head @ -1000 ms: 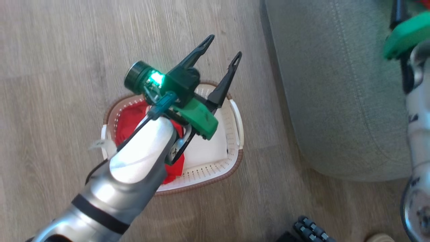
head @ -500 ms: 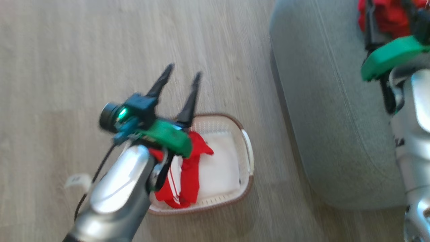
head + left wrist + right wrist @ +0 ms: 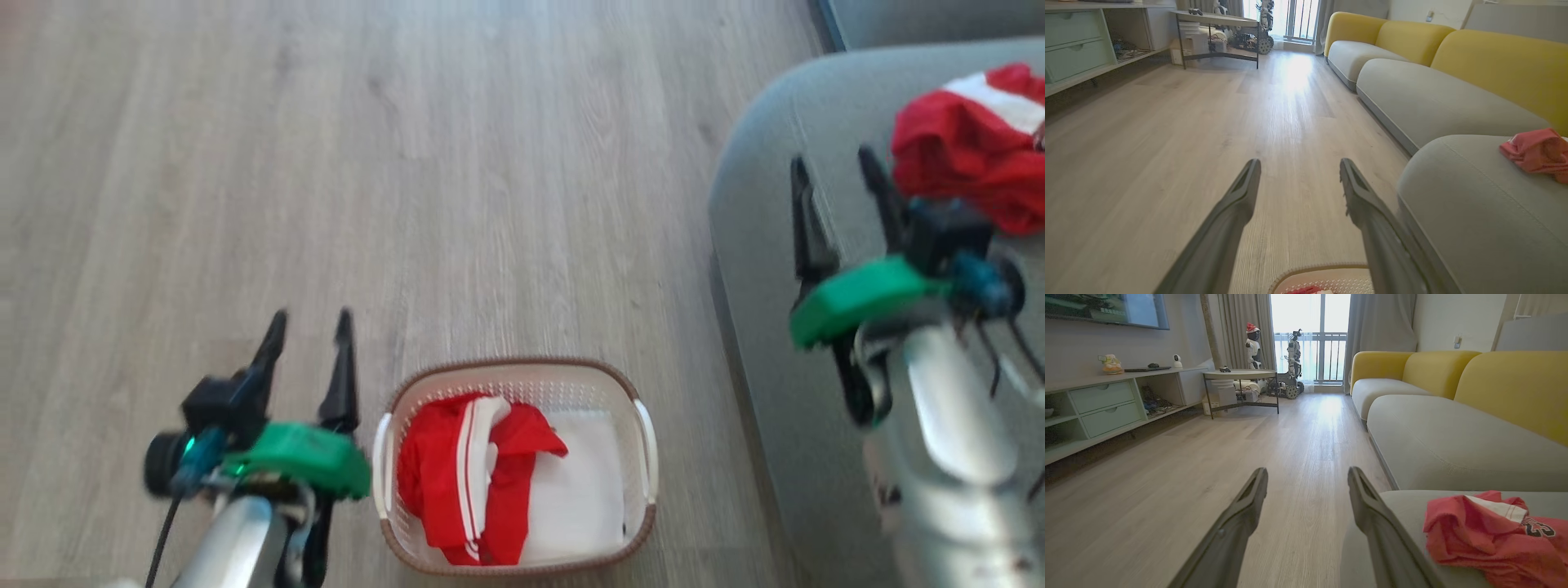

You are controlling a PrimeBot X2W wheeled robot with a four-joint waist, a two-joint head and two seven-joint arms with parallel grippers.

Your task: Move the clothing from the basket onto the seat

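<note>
Basket [image 3: 514,362], small oval cream-white plastic, brown-rimmed, holds one bright red white-striped garment [image 3: 457,482]. My left fingers [image 3: 341,367] have pulled clear beside it, spread wide, empty. My right fingers [image 3: 807,229], equally open and empty, hover over the grey-green sofa seat [image 3: 767,245], where the second red garment [image 3: 963,155] now lies: halfway.

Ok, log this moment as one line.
left hand: open, empty, beside basket | right hand: open, empty, by seat edge | one red garment on seat | other red garment in basket
</note>
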